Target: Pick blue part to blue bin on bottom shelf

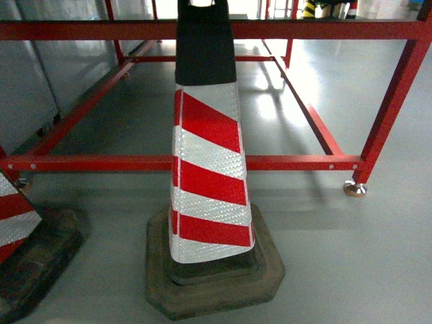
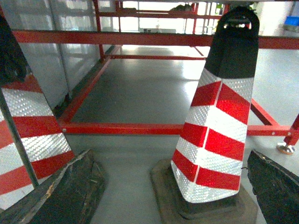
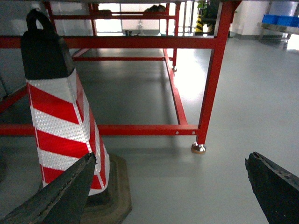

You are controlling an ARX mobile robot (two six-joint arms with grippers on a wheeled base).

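The blue part, the blue bin and the bottom shelf are out of view in all three views. My left gripper (image 2: 168,156) is open, its dark fingers (image 2: 70,196) spread at the bottom corners of the left wrist view, with grey floor and a striped cone behind the gap. My right gripper (image 3: 170,158) is open too, with worn black fingertips (image 3: 273,186) wide apart over bare floor. Neither holds anything. Neither gripper shows in the head view.
A red-and-white striped traffic cone (image 1: 206,169) on a dark rubber base stands directly ahead. A second cone (image 1: 10,216) is at the left edge. Behind them runs a low red steel frame (image 1: 135,163) with a footed leg (image 1: 356,187). Small blue boxes (image 3: 280,19) sit far off.
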